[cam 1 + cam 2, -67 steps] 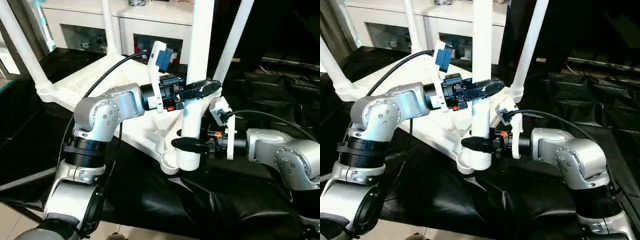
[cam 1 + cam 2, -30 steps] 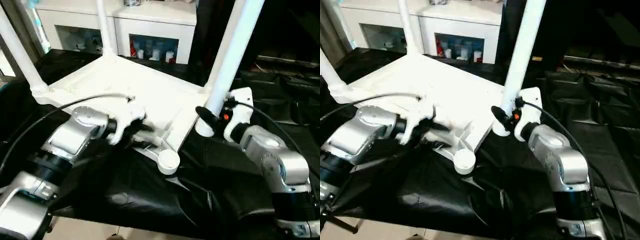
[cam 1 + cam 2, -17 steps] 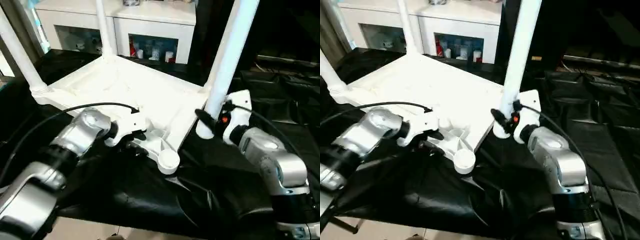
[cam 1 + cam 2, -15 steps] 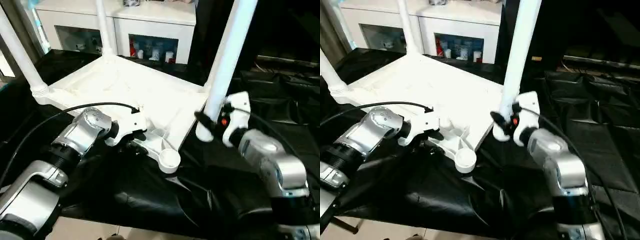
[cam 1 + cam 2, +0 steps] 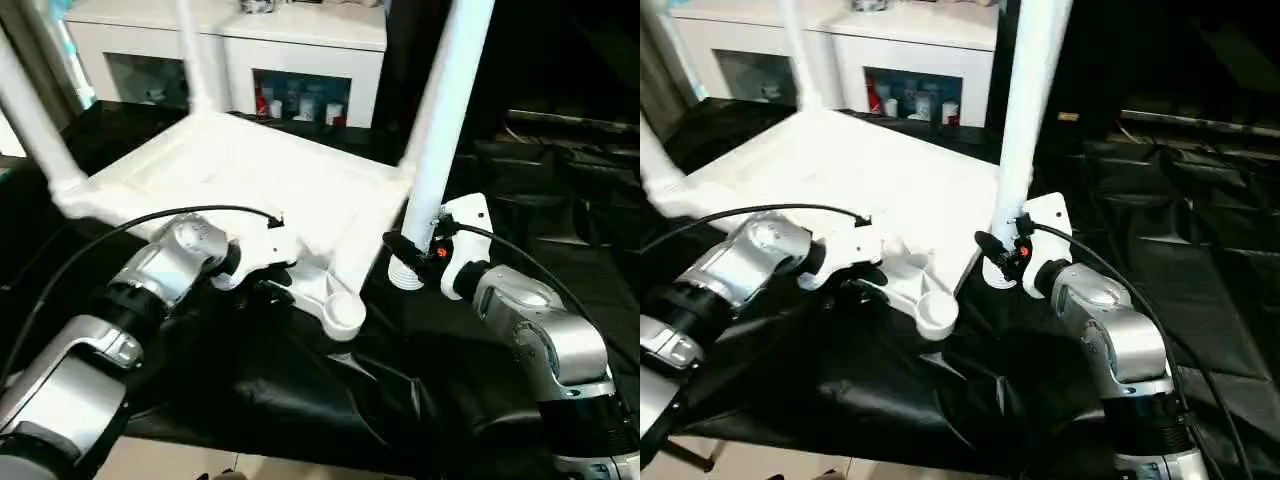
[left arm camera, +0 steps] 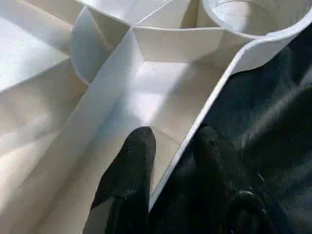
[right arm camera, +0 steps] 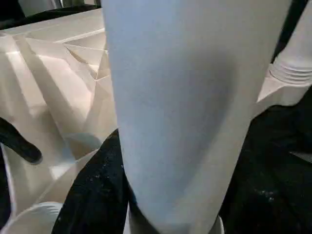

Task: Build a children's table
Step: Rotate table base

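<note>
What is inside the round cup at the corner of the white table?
Nothing is inside the round corner socket: it shows bare white walls. Its bottom is bare and white too. The loose leg held by the right pincer stands beside the tabletop, not in it.

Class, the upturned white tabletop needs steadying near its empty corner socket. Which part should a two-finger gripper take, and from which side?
Probably the thin upright rim wall of the tabletop, beside the empty socket. Approach from the outer edge, one finger inside and one outside: it is narrow, straight and exposed.
</note>
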`<state>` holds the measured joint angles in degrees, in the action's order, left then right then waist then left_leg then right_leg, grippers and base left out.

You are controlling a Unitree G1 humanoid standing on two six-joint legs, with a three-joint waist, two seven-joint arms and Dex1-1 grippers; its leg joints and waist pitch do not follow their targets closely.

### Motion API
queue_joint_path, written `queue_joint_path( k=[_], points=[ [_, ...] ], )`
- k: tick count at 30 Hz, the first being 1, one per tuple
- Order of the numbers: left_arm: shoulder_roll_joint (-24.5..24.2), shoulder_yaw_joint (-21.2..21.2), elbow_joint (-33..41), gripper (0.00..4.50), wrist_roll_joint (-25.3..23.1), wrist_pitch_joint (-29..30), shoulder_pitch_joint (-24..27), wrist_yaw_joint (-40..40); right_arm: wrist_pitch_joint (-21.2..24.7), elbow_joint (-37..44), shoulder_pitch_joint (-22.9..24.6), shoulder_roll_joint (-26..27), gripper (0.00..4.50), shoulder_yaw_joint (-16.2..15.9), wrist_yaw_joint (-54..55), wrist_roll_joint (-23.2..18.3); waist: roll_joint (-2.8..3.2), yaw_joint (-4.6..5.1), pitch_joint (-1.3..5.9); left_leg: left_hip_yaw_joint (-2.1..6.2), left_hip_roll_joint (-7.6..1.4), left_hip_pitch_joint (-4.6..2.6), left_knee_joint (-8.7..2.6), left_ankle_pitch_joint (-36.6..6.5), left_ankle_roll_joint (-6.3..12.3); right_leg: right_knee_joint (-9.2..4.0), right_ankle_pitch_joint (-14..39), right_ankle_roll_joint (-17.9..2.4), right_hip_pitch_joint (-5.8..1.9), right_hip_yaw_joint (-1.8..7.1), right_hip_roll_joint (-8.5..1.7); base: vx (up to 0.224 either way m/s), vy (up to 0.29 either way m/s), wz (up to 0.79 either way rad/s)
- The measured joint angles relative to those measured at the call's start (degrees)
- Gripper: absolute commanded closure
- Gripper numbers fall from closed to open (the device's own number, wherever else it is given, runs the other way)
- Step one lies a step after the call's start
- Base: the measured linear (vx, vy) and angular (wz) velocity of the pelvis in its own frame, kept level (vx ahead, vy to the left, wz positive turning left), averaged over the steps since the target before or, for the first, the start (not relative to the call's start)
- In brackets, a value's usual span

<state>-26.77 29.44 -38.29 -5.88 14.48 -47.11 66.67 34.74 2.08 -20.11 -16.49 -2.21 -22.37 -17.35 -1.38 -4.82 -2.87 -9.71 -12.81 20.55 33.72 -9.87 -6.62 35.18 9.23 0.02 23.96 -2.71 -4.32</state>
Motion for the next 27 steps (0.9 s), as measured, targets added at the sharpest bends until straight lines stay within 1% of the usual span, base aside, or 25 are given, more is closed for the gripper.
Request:
queue_joint_path(
  k=[1,3,4,8,12,13,14,16,21,23,25,26,27],
  points=[
    [0.67,-0.51,0.5,3.31,0.2,1.94,0.02,-0.58,-0.01,0.0,0.0,0.03,2.57,-0.14,-0.02,0.02,0.0,0.05,0.0,-0.02,0.0,-0.02,0.0,0.0,0.0,0.0,0.0,0.0,0.0,0.03,0.01,0.0,0.0,0.0],
    [3.2,-3.22,1.95,3.41,1.89,8.12,0.65,-3.52,-0.01,0.01,0.0,0.12,2.57,-0.31,0.0,0.1,0.0,0.15,0.0,-0.06,0.01,-0.02,0.0,-0.01,0.01,0.0,0.0,0.0,0.01,0.07,0.01,0.0,0.0,0.0],
    [3.93,-3.91,2.36,3.43,2.46,9.5,0.86,-4.63,-0.01,0.01,0.0,0.22,2.57,-0.46,0.0,0.12,-0.01,0.23,0.0,-0.06,0.0,-0.02,0.0,-0.01,0.01,-0.01,0.0,0.0,0.01,0.06,0.02,0.0,0.0,0.0],
    [8.44,-8.62,6.39,3.59,4.6,18.97,2.9,-11.95,0.0,-0.02,0.0,0.25,2.57,-0.4,-0.09,0.13,-0.05,0.57,0.0,-0.08,-0.02,0.0,-0.05,-0.03,0.06,-0.05,0.01,0.0,0.01,0.07,0.06,0.0,0.0,0.0],
    [9.82,-10.14,10.44,3.8,5.11,21.87,5.28,-14.36,0.0,-0.24,0.0,0.34,2.57,-0.38,-0.09,0.16,-0.05,0.75,0.0,-0.09,-0.02,0.04,-0.16,-0.03,0.06,-0.09,0.04,0.02,0.01,0.07,0.07,0.0,0.0,0.0],
    [10.0,-10.58,11.28,3.95,5.26,21.98,6.01,-14.6,0.0,-0.24,0.0,0.45,2.57,-0.38,-0.05,0.17,-0.06,0.79,0.0,-0.1,-0.02,0.05,-0.17,-0.03,0.06,-0.13,0.04,0.02,0.0,0.07,0.07,0.0,0.0,0.0],
    [10.09,-10.76,12.5,4.0,5.71,21.61,6.89,-14.7,0.0,-0.24,0.0,0.57,2.57,-0.38,-0.02,0.18,-0.06,0.79,0.01,-0.09,-0.01,0.05,-0.17,-0.04,0.07,-0.15,0.04,0.03,0.01,0.06,0.07,0.0,0.0,0.0],
    [9.78,-10.31,13.88,4.05,5.87,18.73,8.7,-14.31,0.0,-0.24,-0.01,0.67,2.57,-0.38,-0.03,0.17,-0.07,0.74,0.01,-0.09,0.0,0.04,-0.16,-0.06,0.1,-0.19,0.07,0.07,0.02,0.06,0.06,0.0,0.0,0.0],
    [7.9,-5.95,18.54,4.4,3.62,12.62,11.49,-12.9,-0.03,-0.99,-0.45,0.25,2.57,-0.22,-0.59,0.17,-0.18,0.26,0.08,-0.07,0.02,0.01,-0.16,-0.09,0.16,-0.23,0.09,0.11,0.0,0.08,0.03,0.0,0.0,0.0],
    [6.88,-4.77,20.09,4.49,2.71,8.38,12.95,-11.46,-0.08,-1.53,-0.5,-0.08,2.57,0.37,-0.64,0.18,-0.2,0.04,0.09,-0.07,0.02,0.0,-0.18,-0.1,0.16,-0.22,0.25,0.36,0.01,0.08,0.03,0.0,0.0,0.0],
    [7.04,-4.59,19.87,4.5,2.66,5.63,13.3,-10.98,-0.16,-2.25,-0.63,-0.11,2.57,0.74,-0.61,0.21,-0.2,-0.16,0.08,-0.08,0.02,0.01,-0.17,-0.1,0.16,-0.21,0.28,0.41,0.01,0.08,0.03,0.0,0.0,0.0],
    [7.4,-4.52,19.46,4.05,2.67,4.21,13.4,-10.97,-0.16,-2.36,-0.64,-0.09,2.57,0.73,-0.6,0.22,-0.21,-0.2,0.08,-0.08,0.02,0.04,-0.17,-0.09,0.16,-0.21,0.28,0.41,0.04,0.08,0.03,0.0,0.0,0.0],
    [7.91,-4.65,18.83,3.93,2.77,3.65,13.31,-11.02,-0.16,-2.36,-0.67,-0.04,2.57,0.72,-0.6,0.22,-0.22,-0.32,0.07,-0.08,0.02,0.05,-0.15,-0.09,0.16,-0.21,0.27,0.41,0.03,0.07,0.03,0.0,0.0,0.0]
  ],
)
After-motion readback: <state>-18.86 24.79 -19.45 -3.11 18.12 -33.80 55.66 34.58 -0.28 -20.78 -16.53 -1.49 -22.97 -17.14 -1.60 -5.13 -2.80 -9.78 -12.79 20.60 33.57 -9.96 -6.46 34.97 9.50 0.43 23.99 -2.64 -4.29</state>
